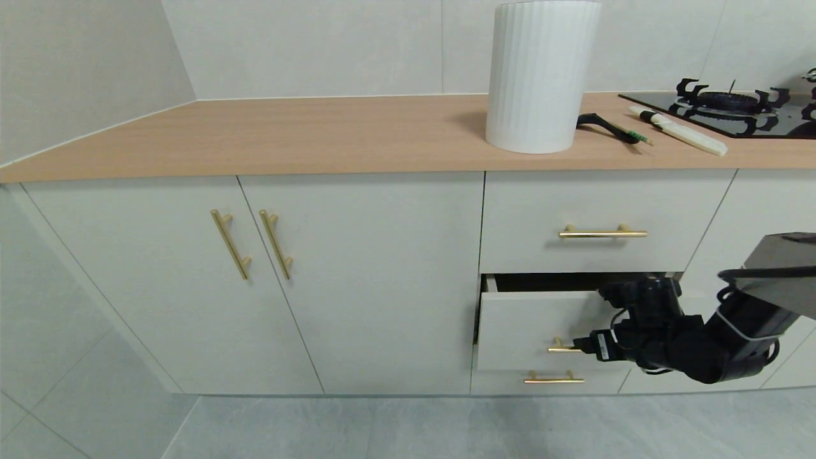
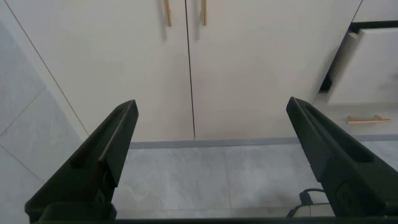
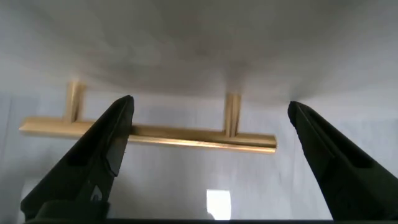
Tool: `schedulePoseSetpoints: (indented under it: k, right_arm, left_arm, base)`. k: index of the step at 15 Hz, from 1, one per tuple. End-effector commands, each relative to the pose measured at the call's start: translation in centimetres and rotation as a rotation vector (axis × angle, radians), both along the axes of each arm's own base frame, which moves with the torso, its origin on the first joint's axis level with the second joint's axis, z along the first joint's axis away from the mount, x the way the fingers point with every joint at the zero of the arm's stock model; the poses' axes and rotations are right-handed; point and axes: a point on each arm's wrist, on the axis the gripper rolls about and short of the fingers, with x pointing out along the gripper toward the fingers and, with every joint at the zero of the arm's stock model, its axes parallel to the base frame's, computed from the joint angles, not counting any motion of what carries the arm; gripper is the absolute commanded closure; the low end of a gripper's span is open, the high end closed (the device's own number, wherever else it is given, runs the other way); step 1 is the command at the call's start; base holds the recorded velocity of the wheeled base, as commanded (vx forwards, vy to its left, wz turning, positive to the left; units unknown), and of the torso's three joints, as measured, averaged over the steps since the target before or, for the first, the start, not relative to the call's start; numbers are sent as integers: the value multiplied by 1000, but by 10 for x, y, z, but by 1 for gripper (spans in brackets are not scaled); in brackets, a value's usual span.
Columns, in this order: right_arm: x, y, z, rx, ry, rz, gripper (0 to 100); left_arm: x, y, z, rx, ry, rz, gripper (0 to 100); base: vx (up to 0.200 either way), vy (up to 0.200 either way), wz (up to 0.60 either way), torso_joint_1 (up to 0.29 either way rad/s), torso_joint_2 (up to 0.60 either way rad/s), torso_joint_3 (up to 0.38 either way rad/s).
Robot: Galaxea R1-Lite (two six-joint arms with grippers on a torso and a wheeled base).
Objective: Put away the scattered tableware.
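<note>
Right gripper (image 1: 583, 347) (image 3: 208, 112): fingers spread wide, nothing pinched. We see it low at the front of the middle drawer, level with that drawer's handle.
Middle drawer (image 1: 535, 325): pulled slightly out of the cabinet, with a dark gap showing above its front panel.
Drawer handle (image 1: 561, 348) (image 3: 149, 134): a gold bar on two posts. In the right wrist view it runs crosswise ahead of the spread fingers; we cannot tell whether either finger touches it.
Left gripper (image 2: 210, 106): fingers spread, holding nothing. It faces the pair of cabinet doors (image 2: 249, 62) and the grey floor (image 2: 205, 174).
Tableware, item one: a black-handled utensil (image 1: 609, 126) lying flat on the countertop (image 1: 287, 134), its handle end just beside the white ribbed container (image 1: 539, 76).
Tableware, item two: a long white utensil (image 1: 679, 131) with a dark band, possibly a sheathed knife, lying flat between the black-handled utensil and the gas hob (image 1: 733, 105).
White ribbed container: standing upright on the countertop, above the stack of drawers.
Top drawer (image 1: 605, 217): shut, directly above the middle drawer.
</note>
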Motion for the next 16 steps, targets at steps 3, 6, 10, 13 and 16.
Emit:
schedulePoseSetpoints:
  k: [3, 6, 10, 13, 16]
  right_arm:
    - [-56, 13, 120, 40, -196, 71, 0]
    - [-68, 24, 135, 45, -245, 100, 0]
    - [-50, 32, 110, 29, -247, 83, 0]
    - [-28, 35, 78, -5, -285, 20, 0]
    - [-16, 35, 60, -6, -284, 7, 0]
  left_arm:
    - [0, 0, 0, 0, 0, 1, 0]
    - [0, 0, 0, 0, 0, 1, 0]
    - [0, 0, 0, 0, 0, -1, 0]
    - [0, 0, 0, 0, 0, -1, 0]
    - [0, 0, 0, 0, 0, -1, 0]
  base:
    - [0, 0, 0, 0, 0, 0]
    - [0, 0, 0, 0, 0, 0]
    - [0, 0, 0, 0, 0, 0]
    - [0, 0, 0, 0, 0, 0]
    - [0, 0, 0, 0, 0, 0]
